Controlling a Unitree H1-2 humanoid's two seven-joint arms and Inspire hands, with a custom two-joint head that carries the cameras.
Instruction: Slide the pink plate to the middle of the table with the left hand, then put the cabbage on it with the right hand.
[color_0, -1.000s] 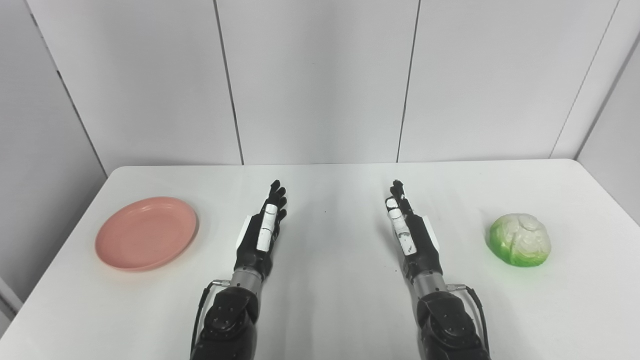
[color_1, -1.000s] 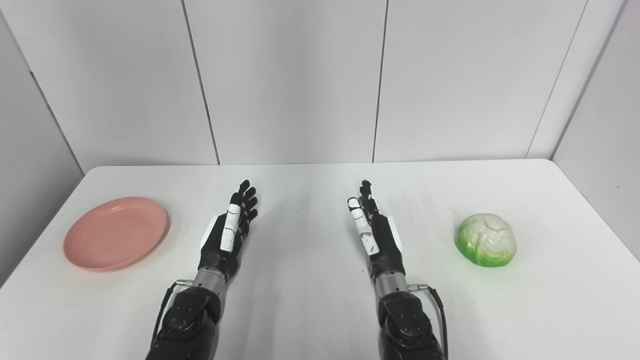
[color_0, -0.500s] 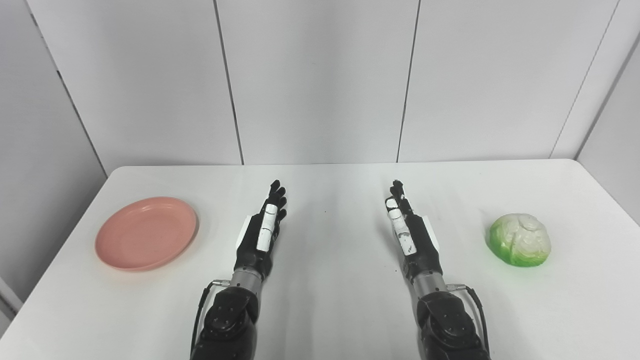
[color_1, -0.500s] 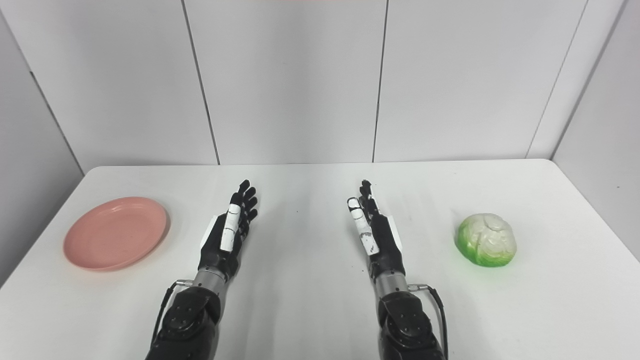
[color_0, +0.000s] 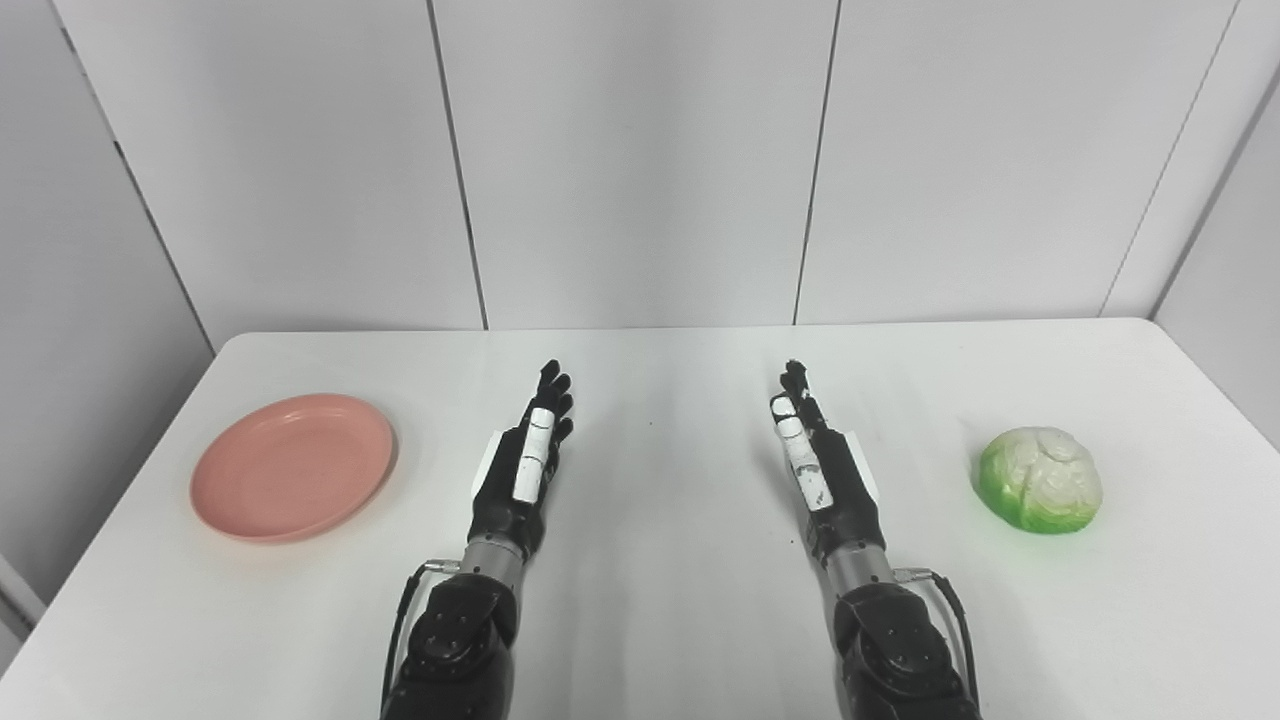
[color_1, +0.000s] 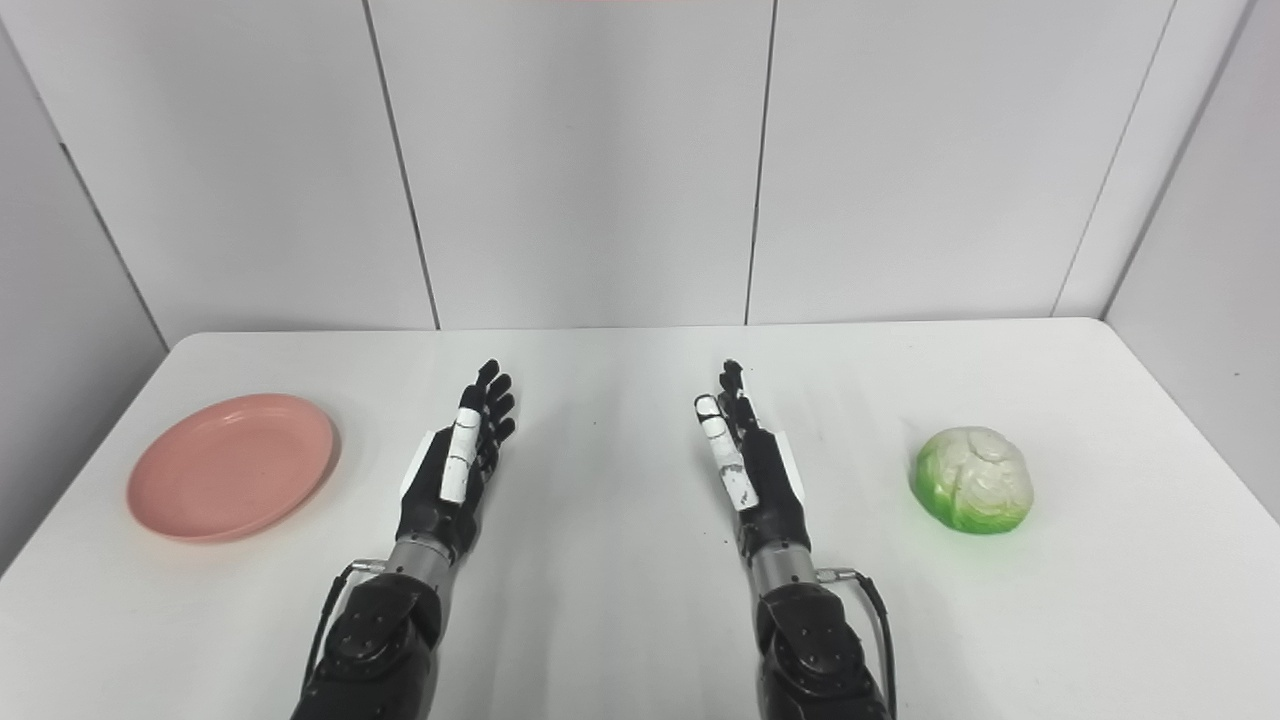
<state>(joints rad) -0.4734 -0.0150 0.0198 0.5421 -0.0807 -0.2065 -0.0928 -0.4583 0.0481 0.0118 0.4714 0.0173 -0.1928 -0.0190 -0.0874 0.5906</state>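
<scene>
both hands, left hand (color_0: 520, 465) and right hand (color_0: 822, 468), flat, fingers extended, empty

A white table (color_0: 660, 600) with rounded far corners fills the lower half of the scene, its matte top softly lit from above and faintly glossy toward 12 o'clock. Behind it stands a pale grey panelled wall (color_0: 640, 160), split by thin dark vertical seams. Side panels angle in at 9 and 3 o'clock, closing the table into a plain, evenly lit alcove.
</scene>
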